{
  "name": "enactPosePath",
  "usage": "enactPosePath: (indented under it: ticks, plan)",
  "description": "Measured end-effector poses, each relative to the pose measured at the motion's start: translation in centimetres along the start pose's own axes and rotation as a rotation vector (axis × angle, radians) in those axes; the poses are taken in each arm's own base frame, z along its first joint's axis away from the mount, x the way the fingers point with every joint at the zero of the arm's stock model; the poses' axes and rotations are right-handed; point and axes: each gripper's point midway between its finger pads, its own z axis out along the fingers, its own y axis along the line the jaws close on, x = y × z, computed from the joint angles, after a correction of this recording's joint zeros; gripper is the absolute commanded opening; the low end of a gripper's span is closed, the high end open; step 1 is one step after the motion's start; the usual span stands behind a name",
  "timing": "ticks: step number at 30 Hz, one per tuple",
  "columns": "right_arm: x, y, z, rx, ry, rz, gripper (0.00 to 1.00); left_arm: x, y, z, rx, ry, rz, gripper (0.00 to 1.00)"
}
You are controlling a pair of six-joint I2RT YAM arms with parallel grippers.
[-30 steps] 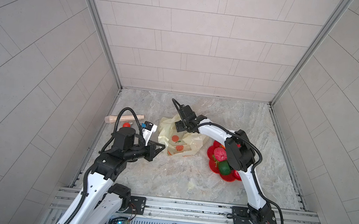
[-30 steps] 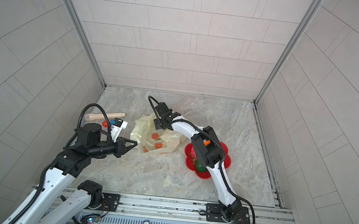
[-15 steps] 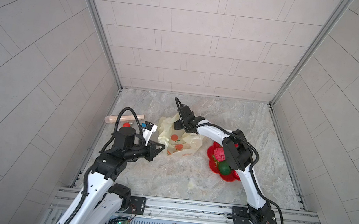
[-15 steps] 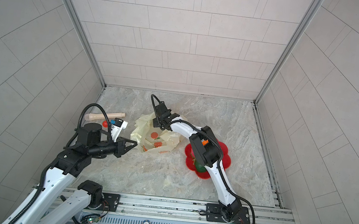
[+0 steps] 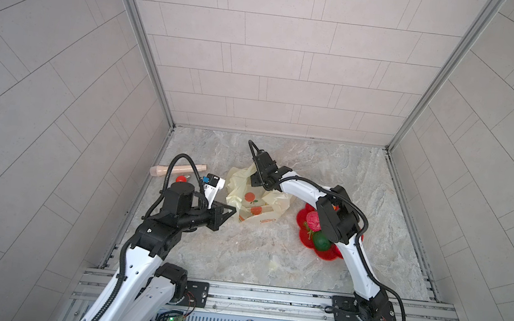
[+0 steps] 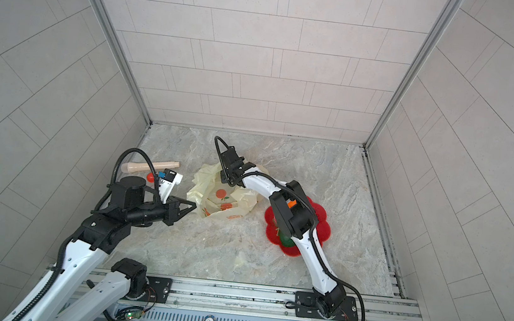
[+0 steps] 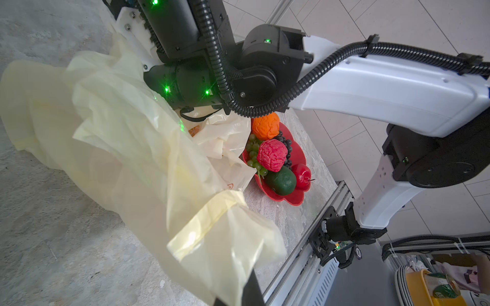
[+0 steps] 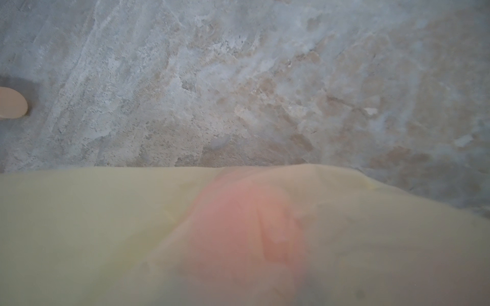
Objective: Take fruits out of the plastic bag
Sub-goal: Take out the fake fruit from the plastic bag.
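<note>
Your left gripper (image 5: 232, 210) is pressed together on the near edge of the plastic bag (image 5: 272, 202), which lies crumpled mid-table between the two arms. Hold that pinch taut so the mouth does not drift. Your right gripper (image 5: 256, 182) points down into the bag's far folds with its fingers buried in film, so you cannot tell whether they are spread or gripping. In the right wrist view a pink shape, probably one of the bag's round prints, shows in the film. Close on any fruit alone, not on bunched plastic, then lift clear of the folds.

The red plate (image 5: 327, 256) sits just beside the bag, under your right elbow. It is crowded with the green oval fruit (image 7: 281, 180), pink wrinkly fruit (image 7: 271, 155), orange (image 7: 266, 125), red round fruit (image 7: 302, 176) and both grape bunches (image 7: 253, 153), so pick a free gap. The wooden roller (image 5: 178, 170) and small red ball (image 5: 181, 179) lie behind your left arm, well apart from the bag.
</note>
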Motion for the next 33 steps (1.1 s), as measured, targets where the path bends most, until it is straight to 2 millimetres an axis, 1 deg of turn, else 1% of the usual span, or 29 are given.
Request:
enactPosePath:
  ticks: [3, 6, 9, 13, 17, 20, 23, 29, 33]
  plan:
    - [0.0, 0.2, -0.7, -0.004, 0.003, -0.016, 0.44, 0.0, 0.1, 0.0, -0.007, -0.002, 0.0, 0.04]
    - [-0.1, 0.9, -1.9, -0.024, 0.0, -0.032, 0.44, -0.1, 0.2, -0.1, -0.014, -0.005, 0.002, 0.04]
    - [-0.1, 2.0, -3.8, -0.062, 0.001, -0.05, 0.44, -0.1, 0.4, -0.1, -0.027, -0.011, 0.007, 0.04]
    - [0.1, 3.9, -7.1, -0.131, 0.003, -0.077, 0.44, -0.1, 0.9, -0.2, -0.057, -0.014, 0.008, 0.04]
    - [0.4, 5.3, -10.4, -0.2, 0.004, -0.089, 0.44, -0.1, 1.2, -0.4, -0.082, -0.021, 0.009, 0.04]
    - [1.0, 5.8, -12.6, -0.238, 0.009, -0.097, 0.43, -0.3, 1.2, -0.8, -0.095, -0.04, 0.019, 0.04]
    - [1.8, 6.1, -14.3, -0.272, 0.018, -0.104, 0.43, -0.5, 1.3, -1.1, -0.11, -0.06, 0.03, 0.04]
    - [3.8, 6.2, -17.1, -0.337, 0.04, -0.114, 0.43, -0.6, 1.6, -1.3, -0.132, -0.071, 0.038, 0.04]
    - [4.1, 6.6, -18.7, -0.381, 0.038, -0.118, 0.43, -0.5, 2.0, -1.0, -0.144, -0.059, 0.027, 0.04]
